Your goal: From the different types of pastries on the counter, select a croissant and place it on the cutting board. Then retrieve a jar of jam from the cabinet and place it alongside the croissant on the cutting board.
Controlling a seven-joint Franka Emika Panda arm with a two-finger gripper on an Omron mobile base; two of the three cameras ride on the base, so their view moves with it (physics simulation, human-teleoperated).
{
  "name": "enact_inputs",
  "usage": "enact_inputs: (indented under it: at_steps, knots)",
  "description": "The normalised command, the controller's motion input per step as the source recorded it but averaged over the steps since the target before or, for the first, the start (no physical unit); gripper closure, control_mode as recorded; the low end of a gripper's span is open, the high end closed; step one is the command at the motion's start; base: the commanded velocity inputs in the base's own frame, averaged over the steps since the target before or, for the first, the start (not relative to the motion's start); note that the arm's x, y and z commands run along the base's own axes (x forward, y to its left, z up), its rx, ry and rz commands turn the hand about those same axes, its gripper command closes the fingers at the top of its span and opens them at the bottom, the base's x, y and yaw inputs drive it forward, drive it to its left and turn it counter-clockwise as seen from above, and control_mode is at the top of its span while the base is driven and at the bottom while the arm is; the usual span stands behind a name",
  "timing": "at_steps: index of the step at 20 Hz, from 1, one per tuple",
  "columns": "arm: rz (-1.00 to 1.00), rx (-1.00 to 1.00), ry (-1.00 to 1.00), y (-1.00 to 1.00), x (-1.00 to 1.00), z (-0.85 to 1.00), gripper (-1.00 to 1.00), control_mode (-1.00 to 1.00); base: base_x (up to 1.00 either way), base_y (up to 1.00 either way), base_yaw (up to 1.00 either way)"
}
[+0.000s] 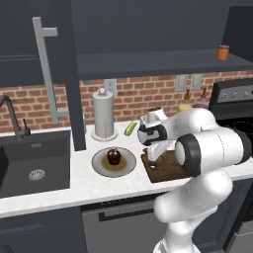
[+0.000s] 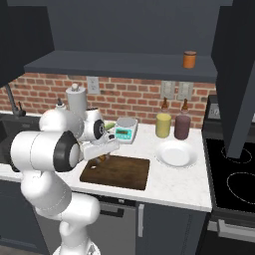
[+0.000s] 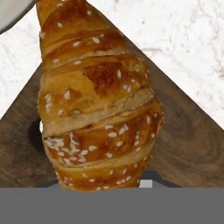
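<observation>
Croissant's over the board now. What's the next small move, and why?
Probably lower a little and open the gripper. The hand view shows the croissant held above a corner of the cutting board, with its shadow on the wood, so it seems not yet set down.

A home kitchen: brick backsplash (image 1: pixel 34 101), sink (image 1: pixel 34 160) in a marble counter (image 2: pixel 174 182), stove (image 2: pixel 234 174) alongside.
</observation>
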Motion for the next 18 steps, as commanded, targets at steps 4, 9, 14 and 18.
enact_inputs:
  at_steps: [4,9,14,18]
  knots:
    - [0.00,0.00,0.17,0.00,0.00,-0.44,1.00,-1.00,0.00,0.00,0.00]
    - [0.00,0.00,0.18,0.00,-0.01,-0.48,1.00,-1.00,0.00,0.00,0.00]
    - [0.00,0.04,0.14,0.00,-0.25,-0.52,1.00,-1.00,0.00,0.00,0.00]
    - [0.00,0.06,0.04,-0.01,-0.49,-0.48,1.00,-1.00,0.00,0.00,0.00]
